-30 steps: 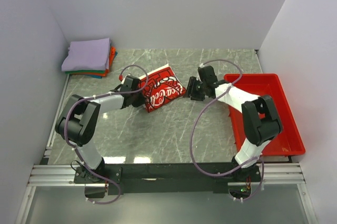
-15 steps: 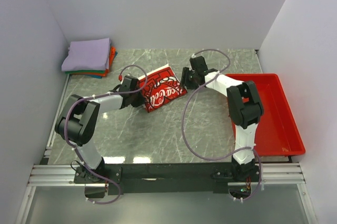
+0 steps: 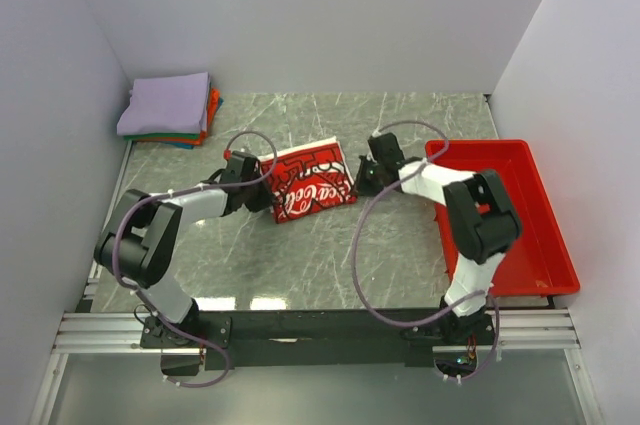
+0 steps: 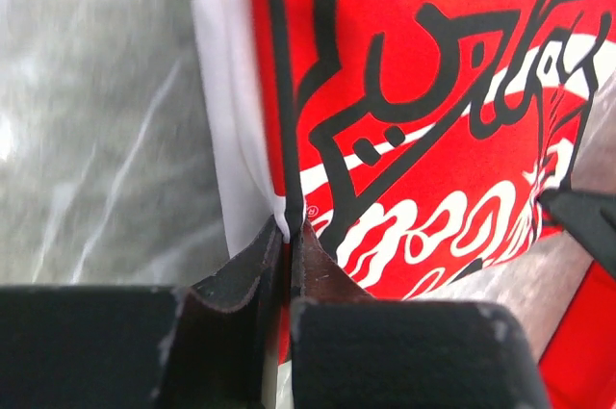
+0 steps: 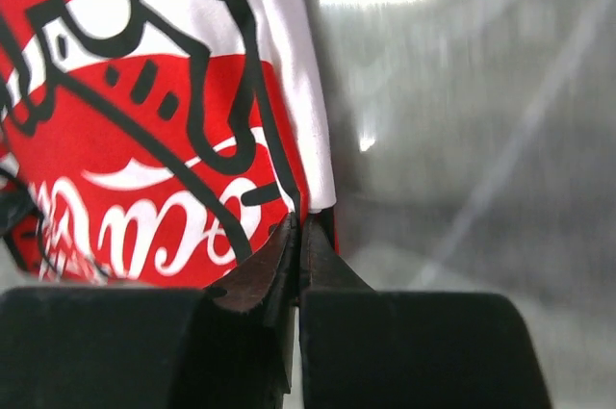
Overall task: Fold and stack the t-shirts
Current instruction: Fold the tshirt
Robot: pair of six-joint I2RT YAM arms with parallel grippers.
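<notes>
A grey marbled table [image 3: 400, 245] inside plain white walls carries everything here. The left gripper [image 4: 287, 236] has its jaws pressed together on one side edge of the white t-shirt [image 3: 310, 182], biting where the white margin meets the black outline of the red print. The right gripper [image 5: 298, 231] is likewise closed, and its tips catch only the very corner of the opposite white edge, a thin bite as far as the wrist view shows. Between the two the shirt spans the middle of the table as a folded rectangle, print upward and slightly askew; whether it is lifted off the surface I cannot tell. In the far left corner sits the stack of folded shirts [image 3: 168, 110], lavender on top with orange, green and blue edges beneath. The red tray [image 3: 500, 148] lies at the right, just beside the right arm. The next move, by my judgement, is to lay this panel down flat near the middle of the table, and the weak point is the right-hand pinch: with so little cloth between the tips, a pull could slip the corner free and leave the shirt hanging from one side, its fold undone. Uneven pace or height between the arms could twist the cloth or drag it from either grip. Lower layers may not be caught at all and could sag open. The right forearm also passes close to the tray's rim and might nudge it.
</notes>
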